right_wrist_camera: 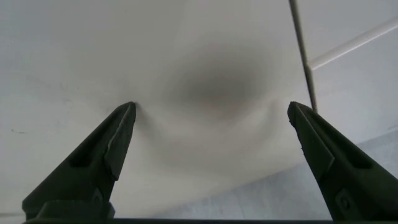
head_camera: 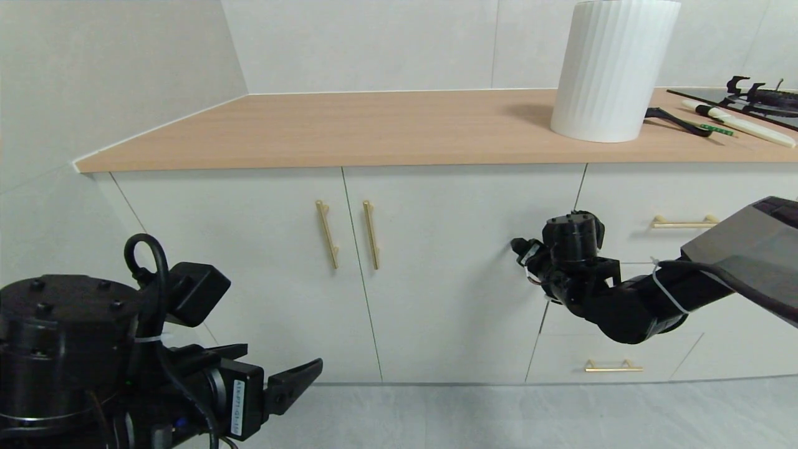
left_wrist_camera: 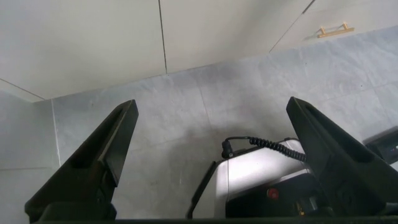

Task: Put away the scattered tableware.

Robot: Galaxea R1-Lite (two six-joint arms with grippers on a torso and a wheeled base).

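Hanging just beside the cupboard door [head_camera: 461, 262], the right end effector [head_camera: 522, 251], spread apart, could bump it; the left end effector [left_wrist_camera: 211, 118] is apart too; the tableware [head_camera: 748, 126] lies up on the table [head_camera: 374, 128].

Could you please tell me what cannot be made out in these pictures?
Head view: container top, cut off by the upper edge.
Head view: black utensil, partly behind the container.
Head view: stove, cut by the right edge.
Right wrist view: whether the right end effector touches the door.
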